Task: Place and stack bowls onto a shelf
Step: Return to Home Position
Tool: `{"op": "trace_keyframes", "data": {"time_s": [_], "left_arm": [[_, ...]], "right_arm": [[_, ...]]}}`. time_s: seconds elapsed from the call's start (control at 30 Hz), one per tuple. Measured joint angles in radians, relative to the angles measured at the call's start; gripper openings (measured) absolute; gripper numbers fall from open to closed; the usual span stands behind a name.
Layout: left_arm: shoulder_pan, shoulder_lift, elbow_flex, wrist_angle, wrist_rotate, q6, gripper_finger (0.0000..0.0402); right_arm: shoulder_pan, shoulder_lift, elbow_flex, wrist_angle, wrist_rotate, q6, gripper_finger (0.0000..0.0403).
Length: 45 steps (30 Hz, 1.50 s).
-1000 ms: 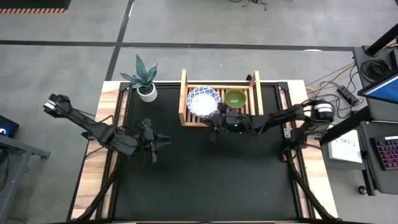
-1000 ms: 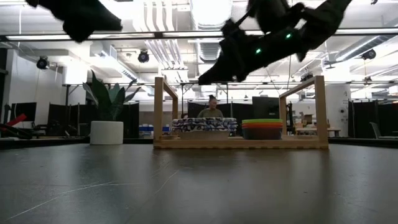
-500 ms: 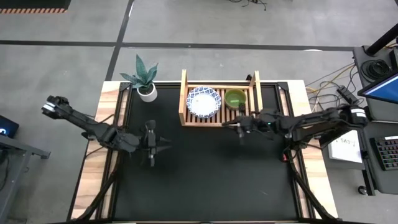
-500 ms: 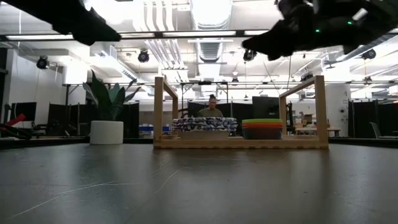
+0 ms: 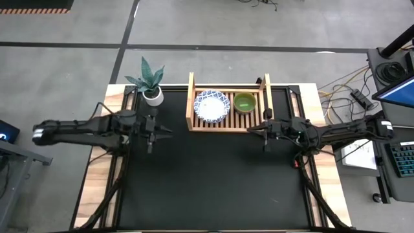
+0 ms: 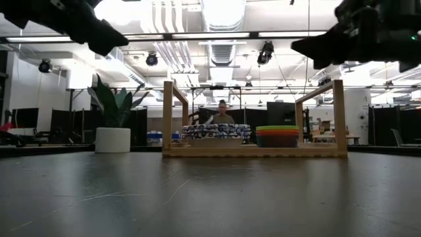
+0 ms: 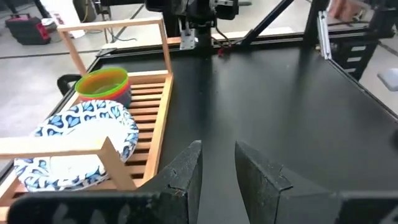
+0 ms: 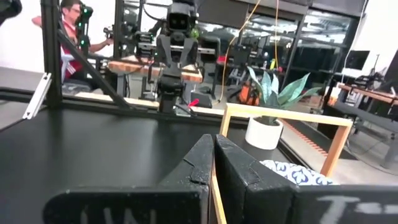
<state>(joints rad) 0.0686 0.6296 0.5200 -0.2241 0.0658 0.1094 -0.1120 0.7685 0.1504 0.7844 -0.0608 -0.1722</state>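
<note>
The wooden slatted shelf stands at the table's far middle. On it, a stack of white bowls with blue patterned rims sits beside a stack of small coloured bowls, green on top. The low view shows both stacks, patterned and coloured, resting on the slats. My left gripper hovers left of the shelf, narrowly open and holding nothing. My right gripper hovers by the shelf's near right corner, shut and holding nothing.
A potted plant in a small white pot stands left of the shelf near the far edge. The black mat stretches toward the near edge. A person sits beyond the table, behind the shelf. Both arms hang high in the low view.
My right gripper has drawn back from the shelf's front toward the table's right edge. My left gripper has moved toward the far edge, and its arm now lies nearly level across the left side. The bowls and shelf have stayed still.
</note>
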Motion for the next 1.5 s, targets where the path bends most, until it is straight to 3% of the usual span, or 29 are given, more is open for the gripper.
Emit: {"op": "trace_keyframes", "data": {"time_s": [0.13,0.33,0.83,1.3,1.5], "left_arm": [[0.082,-0.06,-0.045,-0.001,0.079,0.013,0.0076],[0.133,-0.139,-0.15,0.136,0.134,-0.006,0.0076],[0.139,-0.292,-0.354,0.235,0.138,-0.093,0.0076],[0.139,-0.363,-0.366,0.237,0.137,-0.112,0.0076],[0.139,-0.363,-0.366,0.236,0.136,-0.112,0.0076]], "right_arm": [[0.0,-0.076,-0.056,0.007,0.0,0.019,0.0009],[0.0,-0.197,-0.129,0.006,0.0,0.045,0.0009],[0.0,-0.422,-0.138,-0.212,0.008,0.049,0.0009],[0.0,-0.673,-0.138,-0.433,0.01,0.016,0.0009],[0.0,-0.768,-0.111,-0.619,0.018,0.014,0.0009]]}}
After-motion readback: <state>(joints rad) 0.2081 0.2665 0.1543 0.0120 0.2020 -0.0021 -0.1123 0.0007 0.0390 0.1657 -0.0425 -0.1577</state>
